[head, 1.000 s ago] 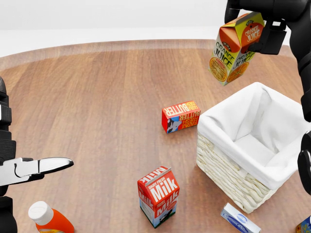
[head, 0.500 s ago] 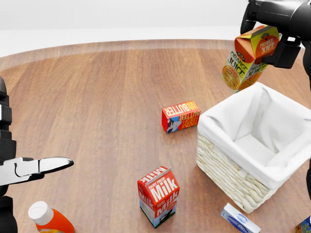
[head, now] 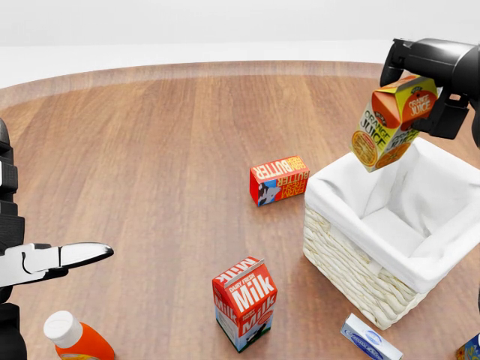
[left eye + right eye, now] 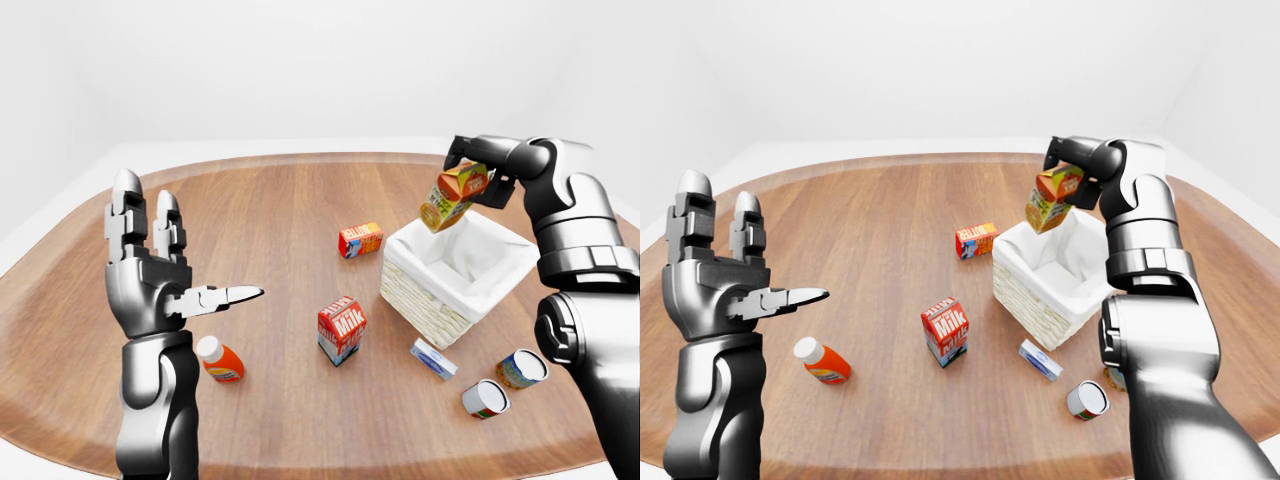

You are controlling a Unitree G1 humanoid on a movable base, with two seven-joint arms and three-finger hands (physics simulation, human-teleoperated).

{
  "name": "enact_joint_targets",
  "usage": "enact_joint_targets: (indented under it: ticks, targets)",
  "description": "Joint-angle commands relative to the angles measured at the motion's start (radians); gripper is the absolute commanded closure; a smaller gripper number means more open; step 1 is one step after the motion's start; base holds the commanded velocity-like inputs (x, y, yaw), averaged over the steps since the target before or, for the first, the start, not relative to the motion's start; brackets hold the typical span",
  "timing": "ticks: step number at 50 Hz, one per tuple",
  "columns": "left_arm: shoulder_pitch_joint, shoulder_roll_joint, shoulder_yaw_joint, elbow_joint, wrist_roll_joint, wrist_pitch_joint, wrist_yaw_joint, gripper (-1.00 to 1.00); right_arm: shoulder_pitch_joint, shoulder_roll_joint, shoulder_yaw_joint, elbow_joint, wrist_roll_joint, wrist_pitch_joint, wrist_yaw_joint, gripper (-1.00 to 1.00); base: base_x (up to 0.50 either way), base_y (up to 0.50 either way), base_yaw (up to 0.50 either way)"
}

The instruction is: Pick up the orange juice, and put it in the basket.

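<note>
Head view: close, steeply downward, cropped to the wooden table [image 3: 150, 135] around the basket [image 3: 341, 247]. Left-eye and right-eye views: farther off, shallower pitch, spanning the table edge to edge. All three share the basket, milk carton [image 4: 341, 330] and butter box [image 4: 975, 240].

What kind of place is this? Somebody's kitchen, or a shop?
Neither, most likely: it looks like a computer-simulated test scene. A round-cornered wooden table stands in a blank white room, strewn with groceries such as a milk carton and a lined wicker basket.
</note>
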Motion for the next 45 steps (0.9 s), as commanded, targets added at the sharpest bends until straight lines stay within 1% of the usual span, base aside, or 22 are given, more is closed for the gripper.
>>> enact_joint_targets:
  ticks: [1, 4, 12, 14, 17, 20, 22, 25, 29, 31, 34, 39, 41, 44, 45]
  targets:
    - [0.001, -0.001, 0.000, -0.002, 0.000, 0.000, 0.000, -1.00, 0.038, -0.013, -0.018, -0.009, -0.040, -0.030, 0.000, 1.00, 0.00, 0.00, 0.00]
    - [0.002, -0.001, 0.000, -0.004, 0.000, 0.000, 0.001, -1.00, 0.052, -0.012, -0.020, -0.020, -0.043, -0.024, 0.000, 1.00, 0.00, 0.00, 0.00]
    - [0.003, -0.001, -0.001, -0.006, 0.000, 0.000, 0.001, -1.00, 0.079, -0.016, -0.024, -0.028, -0.049, -0.029, 0.000, 1.00, 0.00, 0.00, 0.00]
    - [0.003, -0.001, -0.001, -0.005, 0.000, 0.000, 0.001, -1.00, 0.092, -0.012, -0.026, -0.034, -0.047, -0.027, 0.000, 1.00, 0.00, 0.00, 0.00]
    - [0.002, -0.001, 0.000, -0.004, 0.000, 0.000, 0.000, -1.00, 0.091, -0.011, -0.025, -0.019, -0.046, -0.034, 0.000, 1.00, 0.00, 0.00, 0.00]
    - [0.002, -0.001, 0.000, -0.002, 0.000, 0.000, 0.000, -1.00, 0.096, -0.011, -0.023, -0.014, -0.048, -0.035, 0.000, 1.00, 0.00, 0.00, 0.00]
    - [0.002, -0.001, 0.000, -0.002, 0.000, 0.000, 0.000, -1.00, 0.105, -0.009, -0.025, -0.027, -0.047, -0.027, 0.000, 1.00, 0.00, 0.00, 0.00]
    - [0.002, -0.001, -0.001, -0.001, 0.000, 0.000, 0.000, -1.00, 0.118, -0.013, -0.026, -0.039, -0.052, -0.023, 0.000, 1.00, 0.00, 0.00, 0.00]
    - [0.001, -0.001, -0.001, -0.001, 0.000, 0.000, 0.001, -1.00, 0.109, -0.018, -0.023, -0.011, -0.060, -0.035, 0.000, 1.00, 0.00, 0.00, 0.00]
    - [0.002, -0.001, -0.002, -0.001, 0.000, 0.000, 0.001, -1.00, 0.090, -0.024, -0.019, 0.032, -0.066, -0.050, -0.030, 1.00, 0.00, 0.00, 0.00]
    - [0.001, -0.001, -0.001, 0.000, 0.000, 0.000, 0.001, -1.00, 0.075, -0.027, -0.015, 0.066, -0.070, -0.058, -0.059, 1.00, 0.00, 0.00, 0.00]
    - [0.001, -0.001, 0.000, -0.001, -0.001, 0.000, 0.001, -1.00, 0.082, -0.033, -0.011, 0.073, -0.084, -0.055, -0.102, 1.00, 0.00, 0.00, 0.00]
    - [0.001, -0.001, -0.001, -0.001, -0.001, 0.000, 0.001, -1.00, 0.089, -0.034, -0.012, 0.072, -0.089, -0.047, -0.115, 1.00, 0.00, 0.00, 0.00]
    - [0.001, -0.001, 0.000, -0.001, -0.001, 0.000, 0.002, -1.00, 0.095, -0.034, -0.014, 0.068, -0.089, -0.043, -0.123, 1.00, 0.00, 0.00, 0.00]
    - [0.001, -0.001, -0.001, -0.001, -0.001, 0.000, 0.001, -1.00, 0.103, -0.034, -0.013, 0.060, -0.094, -0.035, -0.129, 1.00, 0.00, 0.00, 0.00]
